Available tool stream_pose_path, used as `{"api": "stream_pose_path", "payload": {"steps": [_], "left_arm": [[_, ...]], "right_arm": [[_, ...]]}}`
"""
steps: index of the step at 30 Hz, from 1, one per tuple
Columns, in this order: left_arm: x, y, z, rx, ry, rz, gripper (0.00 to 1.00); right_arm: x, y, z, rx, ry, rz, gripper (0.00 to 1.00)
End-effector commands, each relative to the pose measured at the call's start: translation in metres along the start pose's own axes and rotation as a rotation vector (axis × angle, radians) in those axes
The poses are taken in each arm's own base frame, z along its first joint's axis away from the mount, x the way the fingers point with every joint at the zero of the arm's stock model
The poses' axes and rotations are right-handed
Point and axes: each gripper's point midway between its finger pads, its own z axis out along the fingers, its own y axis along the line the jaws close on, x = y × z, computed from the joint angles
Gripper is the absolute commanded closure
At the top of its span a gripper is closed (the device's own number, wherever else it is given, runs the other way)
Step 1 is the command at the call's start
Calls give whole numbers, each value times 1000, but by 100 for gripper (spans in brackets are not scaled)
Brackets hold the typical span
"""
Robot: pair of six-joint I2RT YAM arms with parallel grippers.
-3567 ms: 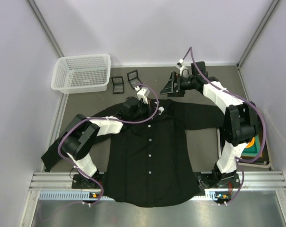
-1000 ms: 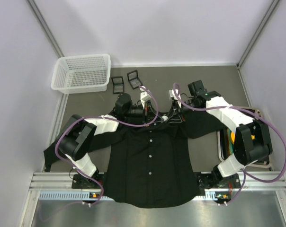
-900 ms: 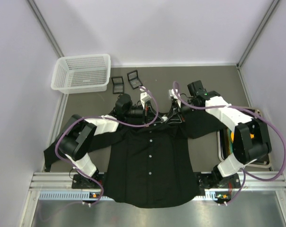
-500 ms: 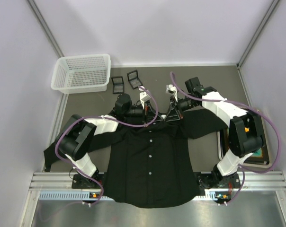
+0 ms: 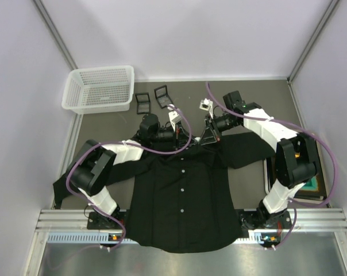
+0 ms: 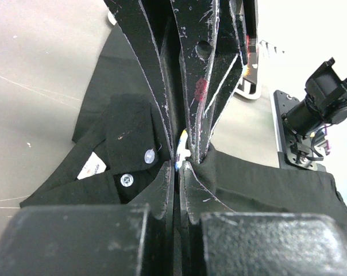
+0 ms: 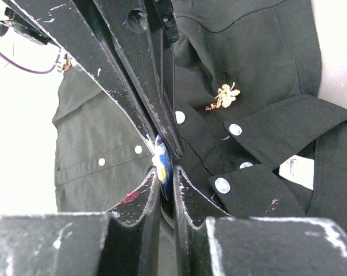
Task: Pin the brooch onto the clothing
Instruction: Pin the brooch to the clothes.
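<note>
Brooch (image 7: pixel 162 162) pinched in right gripper (image 7: pixel 165 172); left gripper (image 6: pixel 176 168) holds it too; collar label (image 7: pixel 292 168) unreadable.

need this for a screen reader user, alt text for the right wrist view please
The right gripper pinches a small colourful brooch edge-on over the black shirt; a gold ornament and white buttons show on the cloth.
</note>
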Motion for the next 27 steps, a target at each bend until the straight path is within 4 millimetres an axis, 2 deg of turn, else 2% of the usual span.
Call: {"api": "stream_pose_path", "payload": {"steps": [1, 10, 22, 27], "left_arm": [[-29, -25, 5, 70, -47, 147, 100], [-30, -32, 11, 100, -43, 183, 100], [-28, -37, 13, 108, -33, 247, 100], [-26, -39, 14, 116, -16, 290, 100]], "right_arm": [[-26, -1, 5, 18, -27, -46, 100], [-24, 2, 13, 49, 16, -89, 100], [-27, -20, 14, 144, 66, 7, 100], [-28, -19, 16, 129, 83, 15, 100]]}}
